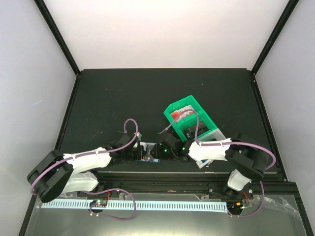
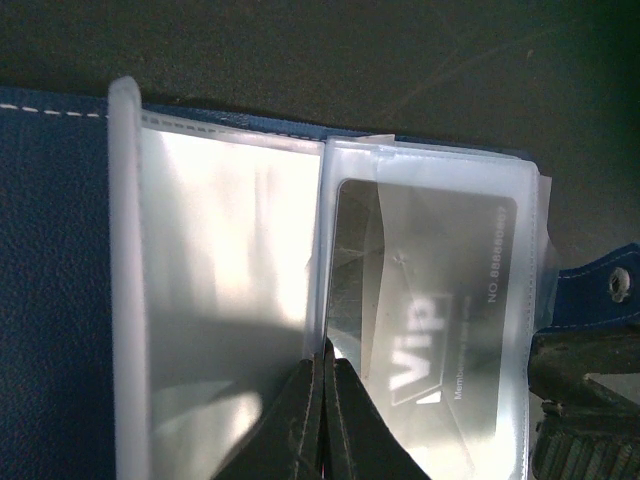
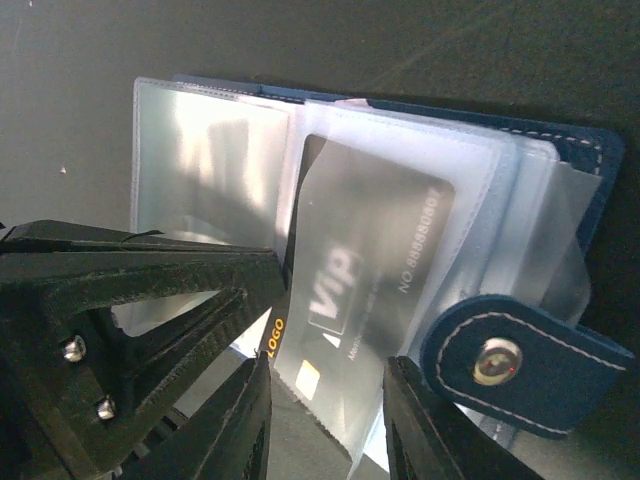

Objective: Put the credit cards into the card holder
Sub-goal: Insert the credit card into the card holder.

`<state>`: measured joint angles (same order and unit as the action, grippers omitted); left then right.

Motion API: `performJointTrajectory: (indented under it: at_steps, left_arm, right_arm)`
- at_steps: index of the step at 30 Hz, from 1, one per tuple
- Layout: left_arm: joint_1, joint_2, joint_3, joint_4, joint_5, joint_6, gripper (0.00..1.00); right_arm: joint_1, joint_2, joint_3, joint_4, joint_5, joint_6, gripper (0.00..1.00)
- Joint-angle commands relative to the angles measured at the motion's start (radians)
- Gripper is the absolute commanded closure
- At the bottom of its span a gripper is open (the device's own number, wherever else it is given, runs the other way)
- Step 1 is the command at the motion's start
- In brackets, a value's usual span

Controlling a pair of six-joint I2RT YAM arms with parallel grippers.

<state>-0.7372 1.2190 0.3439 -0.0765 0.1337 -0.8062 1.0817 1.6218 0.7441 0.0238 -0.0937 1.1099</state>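
The card holder [image 1: 147,159] lies open at the mat's near edge; its navy cover [image 2: 50,300], clear sleeves and clasp tab [image 3: 510,365] show in the wrist views. One card marked VIP [image 2: 440,300] lies in a sleeve and looks dark grey through the plastic [image 3: 370,250]. No bright blue cards are in view. My left gripper [image 2: 325,360] is shut on a sleeve's edge beside the card. My right gripper [image 3: 325,430] is open, with its fingers [image 3: 240,420] on either side of the card's near end.
A green bin [image 1: 203,114] with red-and-white items [image 1: 183,113] stands just behind the right arm, with a white bin [image 1: 212,135] beside it. The two grippers [image 1: 151,151] nearly touch over the holder. The mat's front edge is close below.
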Motion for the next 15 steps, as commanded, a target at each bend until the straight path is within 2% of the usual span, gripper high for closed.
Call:
performJointTrajectory:
  at_steps: [1, 5, 15]
  left_arm:
    - [0.004, 0.044, -0.022, -0.100, -0.056, 0.000, 0.99]
    - [0.004, 0.045, -0.022, -0.098, -0.055, -0.001, 0.98]
    - [0.003, 0.053, -0.023, -0.094, -0.055, 0.001, 0.99]
  right_arm:
    - [-0.007, 0.027, -0.003, 0.050, -0.038, 0.040, 0.67]
    - [-0.008, 0.049, 0.004, 0.045, -0.046, 0.053, 0.67]
    - [-0.008, 0.022, -0.007, -0.042, 0.046, 0.080, 0.67]
